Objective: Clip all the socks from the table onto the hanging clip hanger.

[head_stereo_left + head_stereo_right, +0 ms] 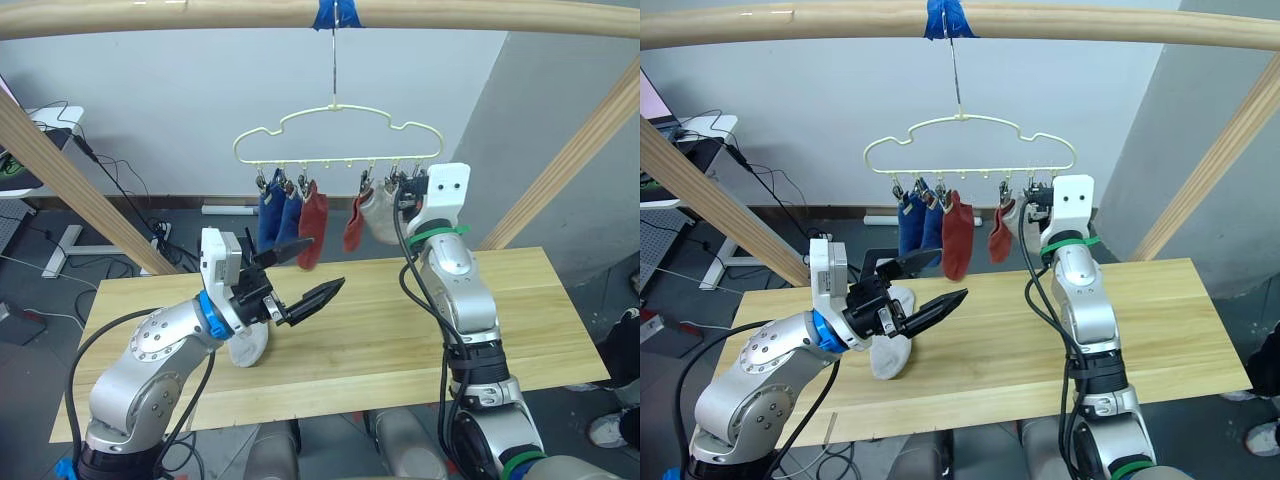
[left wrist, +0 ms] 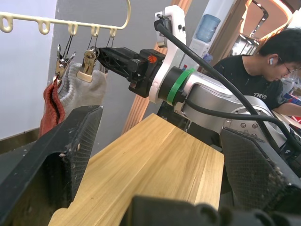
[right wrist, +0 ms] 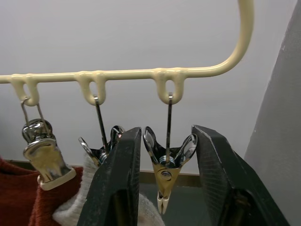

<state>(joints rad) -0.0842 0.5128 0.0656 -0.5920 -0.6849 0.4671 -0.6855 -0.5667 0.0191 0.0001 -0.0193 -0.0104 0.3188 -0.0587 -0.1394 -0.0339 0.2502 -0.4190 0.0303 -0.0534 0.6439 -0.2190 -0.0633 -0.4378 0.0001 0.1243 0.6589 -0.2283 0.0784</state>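
Hovering high over the near-left part of the wooden surface (image 1: pixel 400 330): left claw (image 1: pixel 300 278), fingers spreading wide and gripping nothing. Lying flat right beneath it, one light grey sock (image 1: pixel 248 345), alone on the planks. Reaching up at the back: right claw (image 3: pixel 165 188), fingers (image 3: pixel 117 183) parting around the end metal clip (image 3: pixel 165 174) of the pale yellow hanger (image 1: pixel 340 135), flanking its spread handles without visibly squeezing them. Dangling from the hanger's row of clips: two blue socks (image 1: pixel 278 218), two rust red socks (image 1: pixel 313 225) and one grey sock (image 1: pixel 380 215), the grey one pinned just beside that end clip. Hanging by its long hook from a blue-taped wooden pole (image 1: pixel 200 15). Sitting behind the right arm, a person (image 2: pixel 263 70).
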